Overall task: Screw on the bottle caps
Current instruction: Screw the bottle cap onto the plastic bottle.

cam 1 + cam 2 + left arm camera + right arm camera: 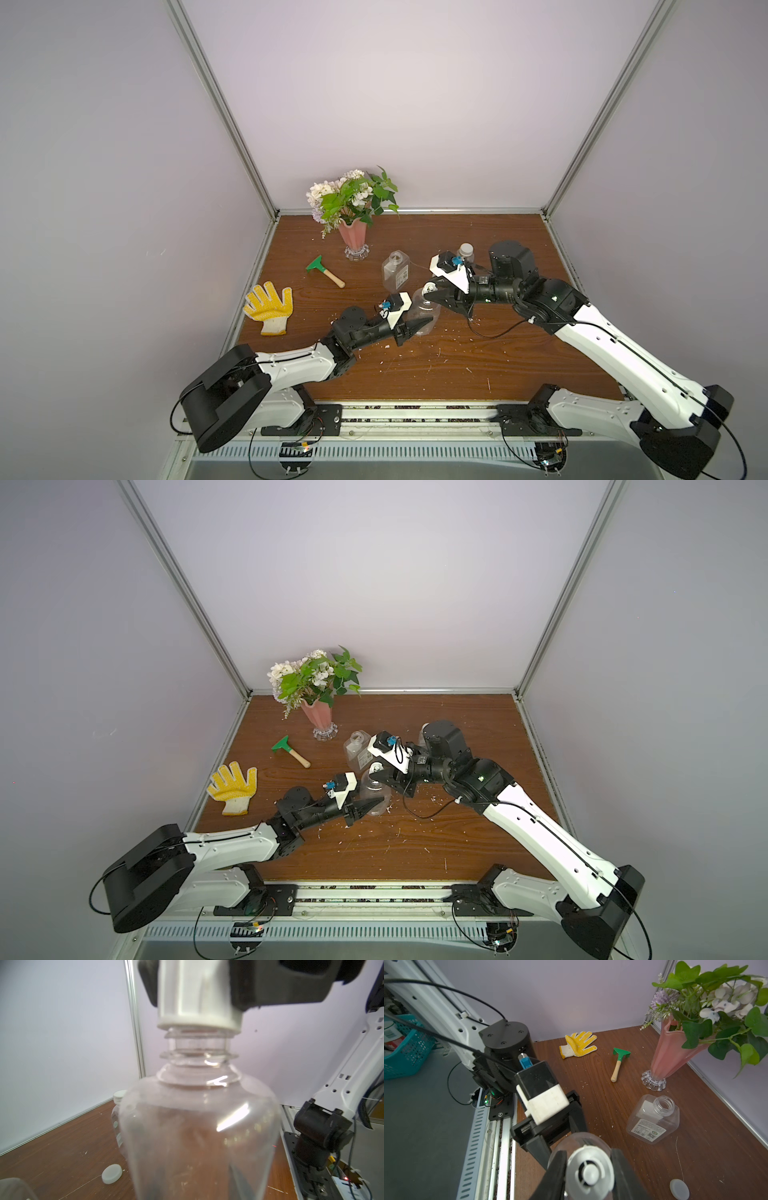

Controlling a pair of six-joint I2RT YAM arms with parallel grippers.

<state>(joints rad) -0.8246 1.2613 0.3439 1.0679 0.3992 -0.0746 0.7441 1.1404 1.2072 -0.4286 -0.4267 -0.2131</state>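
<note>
- A yellow glove (269, 307), a green hand tool (324, 271) and a pink flower vase (354, 239) rest on the left half of the counter (457, 374).
- The square bottle (395, 270) stands uncapped just behind the centre.
- The left gripper (424, 322) is clamped on the body of the upright rounded bottle (426, 307).
- The right gripper (432, 293) is closed on the white cap (588, 1169) atop that bottle's neck, with threads showing below.
- A flat cap (679, 1188) lies loose on the counter nearby.
- The slim bottle (465, 250), capped, stands behind the right arm.
</note>
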